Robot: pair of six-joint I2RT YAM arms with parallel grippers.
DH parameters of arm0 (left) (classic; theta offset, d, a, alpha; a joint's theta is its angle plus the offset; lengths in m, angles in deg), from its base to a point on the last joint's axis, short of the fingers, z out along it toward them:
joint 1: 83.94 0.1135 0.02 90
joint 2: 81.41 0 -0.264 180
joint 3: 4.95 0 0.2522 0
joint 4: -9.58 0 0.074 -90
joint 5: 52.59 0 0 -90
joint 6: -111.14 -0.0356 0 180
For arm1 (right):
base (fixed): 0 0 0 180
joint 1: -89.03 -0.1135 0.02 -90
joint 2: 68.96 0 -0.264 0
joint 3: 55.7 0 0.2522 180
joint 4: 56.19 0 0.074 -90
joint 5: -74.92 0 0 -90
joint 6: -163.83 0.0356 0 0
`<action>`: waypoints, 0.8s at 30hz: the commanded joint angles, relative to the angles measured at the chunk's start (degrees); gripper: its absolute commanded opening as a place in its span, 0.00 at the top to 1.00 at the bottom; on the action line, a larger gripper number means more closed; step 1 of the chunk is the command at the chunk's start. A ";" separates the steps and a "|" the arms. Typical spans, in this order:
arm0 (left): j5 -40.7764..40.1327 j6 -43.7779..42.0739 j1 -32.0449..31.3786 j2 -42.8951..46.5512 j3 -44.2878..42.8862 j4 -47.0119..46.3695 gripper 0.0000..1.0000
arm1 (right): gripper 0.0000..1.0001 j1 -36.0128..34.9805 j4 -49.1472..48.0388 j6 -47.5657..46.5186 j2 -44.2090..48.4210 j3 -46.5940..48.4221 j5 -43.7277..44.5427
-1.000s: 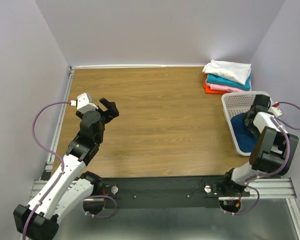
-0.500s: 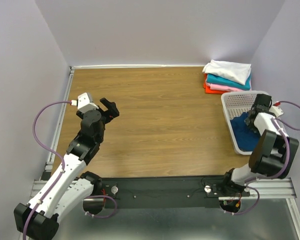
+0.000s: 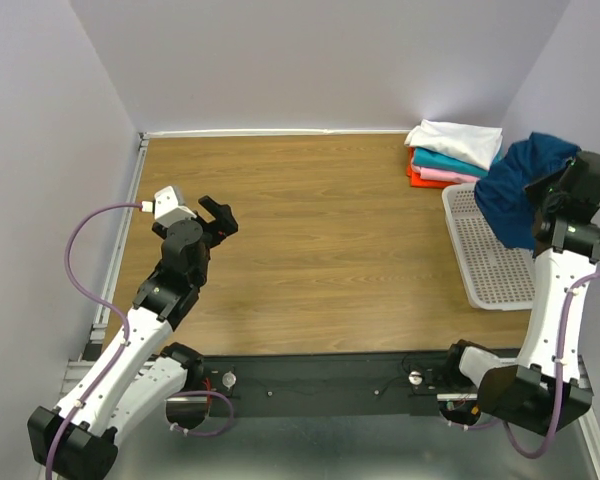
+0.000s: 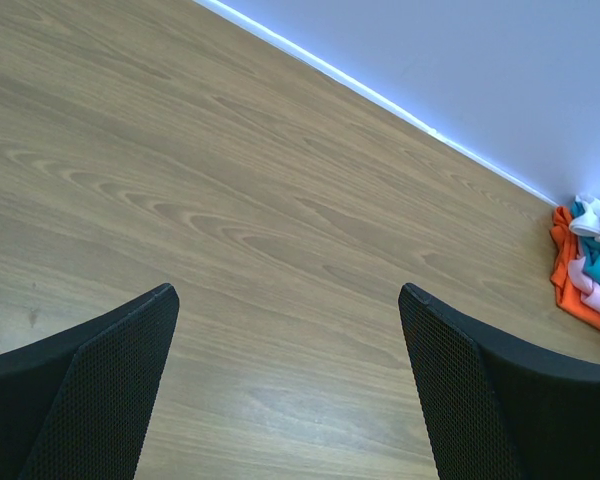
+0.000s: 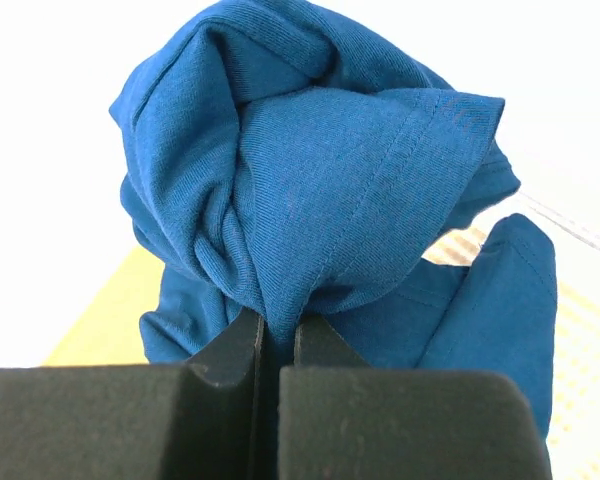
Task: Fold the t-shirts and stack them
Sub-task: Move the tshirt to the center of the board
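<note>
One broad wooden bench (image 3: 320, 230) lies under me, closed in by pale lilac panels (image 3: 310, 60). My left arm (image 3: 155, 300) reaches over its left side, and my right arm (image 3: 555, 290) rises steeply at the right edge. Along that right edge lies the white perforated basket (image 3: 495, 265), its long side running away from me and its mesh floor showing.

Over the basket's far end hangs the navy blue t-shirt (image 3: 515, 190), bunched and draped. My right jaws are pinched almost together on a thick fold of it (from my right wrist I see the cloth (image 5: 310, 180) bulging just beyond the closed tips, a stitched hem running across it). Whether its lowest flap touches the basket I cannot tell.

Just beyond the basket, in the far right corner of the bench, sits the stack of folded t-shirts (image 3: 455, 150): white on top, then teal, then pink, orange-red at the bottom. My left wrist camera catches the same pile (image 4: 585, 265) at the foot of the far panel.

My left jaws stand wide apart, holding nothing, above bare wood well apart from every shirt. Each finger (image 4: 90, 390) shows its black dimpled pad.
</note>
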 commanded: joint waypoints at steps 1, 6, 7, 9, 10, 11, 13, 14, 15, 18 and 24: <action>-1.60 0.63 0.28 0.00 -0.67 0.95 0.02 | 0.99 0.04 1.12 -2.47 -1.01 7.90 -16.43; 0.16 0.80 0.28 -0.52 -0.76 0.95 0.02 | 0.99 -8.81 0.68 -9.58 -5.50 14.41 -26.32; 0.51 0.89 0.28 -0.70 -0.76 0.95 0.02 | 0.99 -12.05 0.50 -10.73 -6.46 15.20 -24.22; 1.21 1.67 0.28 -0.79 -1.02 2.00 0.02 | 0.99 -20.93 -1.59 -14.40 -7.34 15.29 -20.51; 1.48 2.29 0.28 -0.87 -1.28 2.79 0.02 | 0.99 -22.53 -2.65 -15.65 -8.13 15.12 -21.03; 2.18 2.56 0.28 -0.79 -1.37 3.23 0.02 | 0.99 -27.68 -3.36 -16.97 -9.70 14.60 -21.64; 4.11 2.65 0.28 -0.35 -0.41 3.50 0.02 | 0.99 -31.75 -4.16 -20.66 -11.73 14.33 -21.39; 4.38 3.26 0.28 -0.09 0.11 3.76 0.02 | 0.99 -35.95 -4.33 -22.67 -13.57 13.46 -19.56; 4.38 5.61 0.28 0.44 1.08 4.11 0.02 | 0.99 -39.99 -4.68 -23.74 -15.24 11.97 -18.67; 5.43 7.39 0.28 1.06 2.49 4.99 0.02 | 0.86 -45.12 -6.87 -26.46 -17.88 8.20 -13.15; 8.24 9.15 0.28 2.38 6.35 4.65 0.02 | 0.02 -52.16 -13.90 -21.56 -20.36 -5.60 -6.62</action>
